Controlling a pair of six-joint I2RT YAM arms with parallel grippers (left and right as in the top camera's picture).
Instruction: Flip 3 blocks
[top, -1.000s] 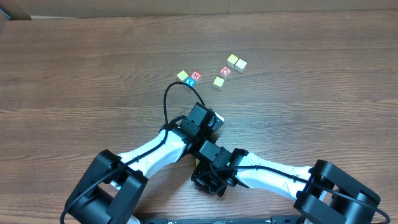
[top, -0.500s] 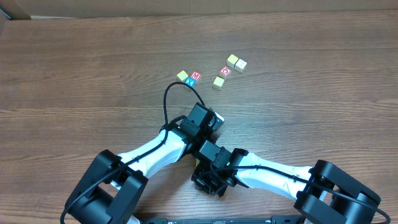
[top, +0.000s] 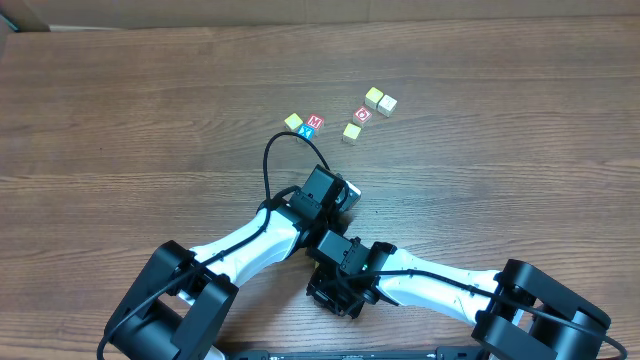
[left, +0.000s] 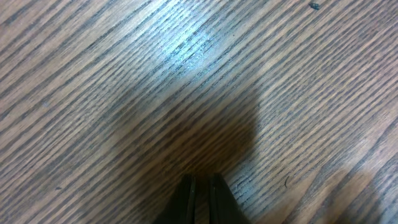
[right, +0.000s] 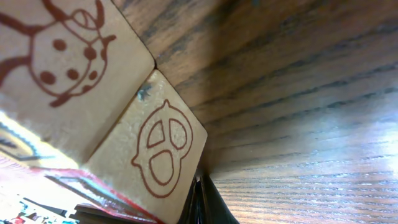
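Tan block (right: 155, 149) partly beyond frame edge

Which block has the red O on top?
The red-framed cube in the right-hand group of four. The only other red cube, in the left-hand group beside the blue X cube, shows an M instead.

Seen from overhead the table (top: 120, 100) is evenly, softly lit and sharp throughout, with only faint shadows. The left wrist view has a pale glare patch on the far wood and a broad soft shadow nearer. In the right wrist view a block (right: 68, 74) looms close, slightly soft, washed out at its near left
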